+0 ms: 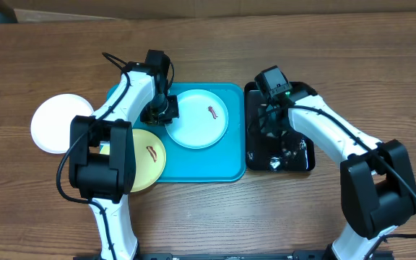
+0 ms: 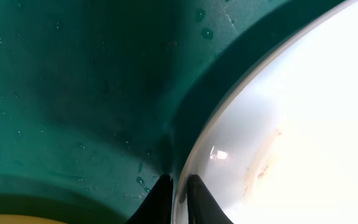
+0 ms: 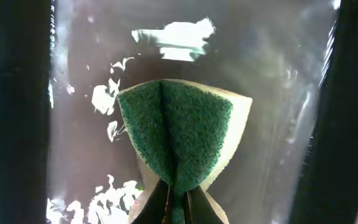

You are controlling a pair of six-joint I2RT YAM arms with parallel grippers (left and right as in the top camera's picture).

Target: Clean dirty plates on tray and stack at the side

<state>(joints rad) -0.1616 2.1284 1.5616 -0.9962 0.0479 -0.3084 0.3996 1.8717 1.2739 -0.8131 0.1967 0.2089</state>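
A pale aqua plate with a reddish-brown smear lies on the turquoise tray. My left gripper is shut on its left rim. In the left wrist view the fingertips pinch the plate's edge over the wet tray. A yellow-green plate with a smear lies at the tray's near left corner, partly under my left arm. A white plate lies on the table left of the tray, and no smear shows on it. My right gripper is shut on a folded green sponge.
A glossy black tray, wet with streaks of foam, stands right of the turquoise tray, under my right gripper. The wooden table runs all around both trays. A cardboard box edge lies along the back.
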